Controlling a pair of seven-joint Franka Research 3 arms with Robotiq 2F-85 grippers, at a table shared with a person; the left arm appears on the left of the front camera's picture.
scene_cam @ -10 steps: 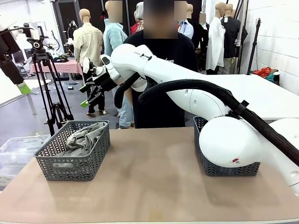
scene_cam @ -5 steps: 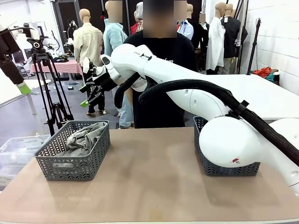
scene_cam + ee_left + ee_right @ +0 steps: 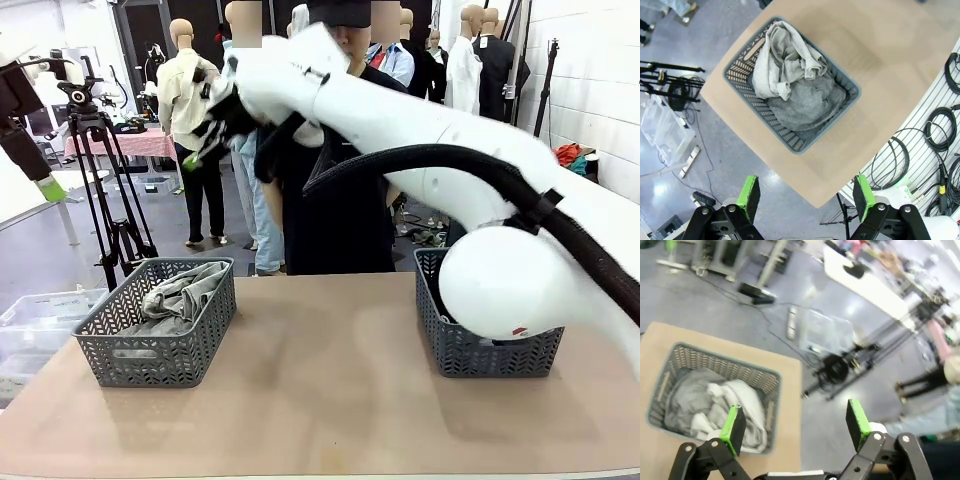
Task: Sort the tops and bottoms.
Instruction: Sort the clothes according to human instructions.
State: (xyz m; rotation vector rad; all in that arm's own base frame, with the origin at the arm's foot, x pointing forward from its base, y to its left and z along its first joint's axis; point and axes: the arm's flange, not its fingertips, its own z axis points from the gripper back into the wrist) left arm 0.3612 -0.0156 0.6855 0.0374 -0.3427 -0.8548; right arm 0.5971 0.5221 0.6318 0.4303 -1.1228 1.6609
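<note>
Grey garments lie bunched in the left grey basket. From above, the left wrist view shows a light grey garment over a darker grey one in that basket. My left gripper hangs open and empty high above it, and sits at the far left edge of the front view. My right gripper is raised high above the left basket, blurred. It stands open and empty over the garments.
A second grey basket stands at the table's right, partly hidden by my right arm. A person in black stands at the far side. A tripod and a clear bin are beside the table's left.
My right arm has swung upward, lifting its open gripper higher above the left basket. The left gripper and the garments have not moved.
</note>
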